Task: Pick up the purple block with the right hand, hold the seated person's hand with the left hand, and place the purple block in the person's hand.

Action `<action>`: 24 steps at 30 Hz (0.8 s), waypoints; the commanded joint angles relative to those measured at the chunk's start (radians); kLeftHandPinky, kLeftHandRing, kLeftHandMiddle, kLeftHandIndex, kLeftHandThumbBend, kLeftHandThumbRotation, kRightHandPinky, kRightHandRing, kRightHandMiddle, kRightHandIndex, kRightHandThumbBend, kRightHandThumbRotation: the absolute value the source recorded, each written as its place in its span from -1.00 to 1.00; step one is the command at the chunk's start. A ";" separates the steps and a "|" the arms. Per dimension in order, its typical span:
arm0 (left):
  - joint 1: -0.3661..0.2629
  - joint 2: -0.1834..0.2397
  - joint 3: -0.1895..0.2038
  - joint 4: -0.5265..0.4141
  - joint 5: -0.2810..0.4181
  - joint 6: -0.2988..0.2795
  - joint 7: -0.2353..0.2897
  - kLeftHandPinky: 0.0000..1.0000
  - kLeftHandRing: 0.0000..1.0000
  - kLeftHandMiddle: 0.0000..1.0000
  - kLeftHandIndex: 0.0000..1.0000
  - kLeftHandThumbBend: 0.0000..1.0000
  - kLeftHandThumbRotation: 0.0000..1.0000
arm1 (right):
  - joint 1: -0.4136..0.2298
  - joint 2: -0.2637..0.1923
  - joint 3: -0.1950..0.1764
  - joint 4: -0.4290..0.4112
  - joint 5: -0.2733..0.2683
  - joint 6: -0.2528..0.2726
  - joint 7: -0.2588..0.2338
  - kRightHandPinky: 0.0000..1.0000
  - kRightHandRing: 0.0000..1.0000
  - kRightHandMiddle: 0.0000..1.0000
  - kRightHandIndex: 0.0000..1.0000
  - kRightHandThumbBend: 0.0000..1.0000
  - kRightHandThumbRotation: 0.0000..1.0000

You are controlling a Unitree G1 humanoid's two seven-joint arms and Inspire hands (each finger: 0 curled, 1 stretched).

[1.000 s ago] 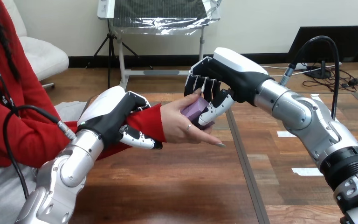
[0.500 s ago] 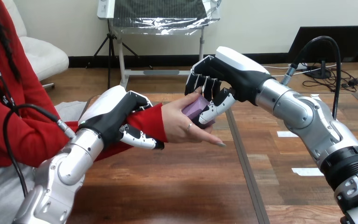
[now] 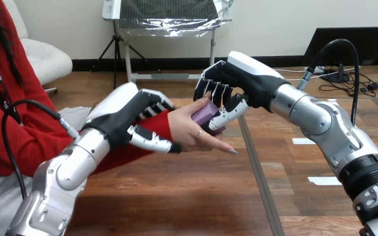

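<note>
Since the earlier frames, the left hand (image 3: pixel 120 115) is seen raised a little and shifted toward the person's hand (image 3: pixel 189 133), while the right hand (image 3: pixel 243 78) is found almost where it was. The wooden table (image 3: pixel 187 196) is crossed by both silver forearms, the left one (image 3: pixel 74 164) from the lower left and the right one (image 3: pixel 325 123) from the lower right. The person's wrist, covered by a red sleeve (image 3: pixel 158 123), is being let go above the table by the left hand: its fingers are opening over the top of the wrist and its thumb is laid along the near side. The person's hand is turned on its side, thumb up and back to the camera, just beyond the left hand. The purple block (image 3: pixel 204 114) is rested in this hand and is pinched by the right hand, whose fingers are bent down over the block's top while the thumb is pressed against its near right side.
</note>
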State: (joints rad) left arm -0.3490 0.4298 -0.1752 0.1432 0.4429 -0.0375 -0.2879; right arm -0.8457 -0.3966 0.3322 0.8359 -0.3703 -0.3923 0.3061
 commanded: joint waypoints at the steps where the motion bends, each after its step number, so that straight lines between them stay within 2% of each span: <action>1: -0.029 0.031 0.028 -0.105 -0.001 -0.035 0.012 0.03 0.30 0.36 0.40 0.90 0.17 | -0.015 -0.011 -0.034 -0.010 0.013 -0.024 -0.014 -0.14 -0.03 0.04 0.06 0.59 -0.20; 5: 0.001 0.043 0.029 -0.138 0.009 -0.039 0.017 0.05 0.30 0.37 0.42 0.96 0.32 | -0.011 -0.016 -0.039 -0.006 0.017 -0.026 -0.013 -0.13 -0.02 0.05 0.07 0.60 0.04; 6: 0.007 0.045 0.030 -0.145 0.009 -0.039 0.017 0.06 0.30 0.37 0.43 0.98 0.39 | -0.010 -0.017 -0.041 -0.004 0.021 -0.028 -0.011 -0.13 -0.01 0.05 0.07 0.61 0.17; 10: 0.032 0.052 0.034 -0.171 0.009 -0.038 0.017 0.09 0.30 0.38 0.43 0.98 0.48 | -0.008 -0.018 -0.048 0.008 0.033 -0.041 -0.007 -0.13 -0.02 0.03 0.06 0.64 0.33; 14: 0.060 0.060 0.040 -0.196 0.007 -0.045 0.022 0.11 0.30 0.38 0.43 0.95 0.54 | -0.007 -0.022 -0.050 0.023 0.029 -0.062 -0.017 -0.13 -0.04 0.01 0.05 0.68 0.49; 15: 0.066 0.062 0.041 -0.201 0.008 -0.046 0.024 0.12 0.30 0.37 0.43 0.92 0.57 | -0.006 -0.022 -0.051 0.026 0.028 -0.066 -0.018 -0.14 -0.05 0.01 0.05 0.72 0.58; 24: 0.117 0.071 0.053 -0.238 0.017 -0.061 0.039 0.10 0.27 0.36 0.42 0.86 0.62 | 0.004 -0.024 -0.062 0.040 0.033 -0.092 -0.019 -0.14 -0.05 0.04 0.09 0.77 0.88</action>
State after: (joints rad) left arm -0.2538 0.4755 -0.1519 -0.0556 0.4487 -0.0867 -0.2715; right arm -0.8259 -0.4019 0.3080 0.8718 -0.3562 -0.4595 0.3065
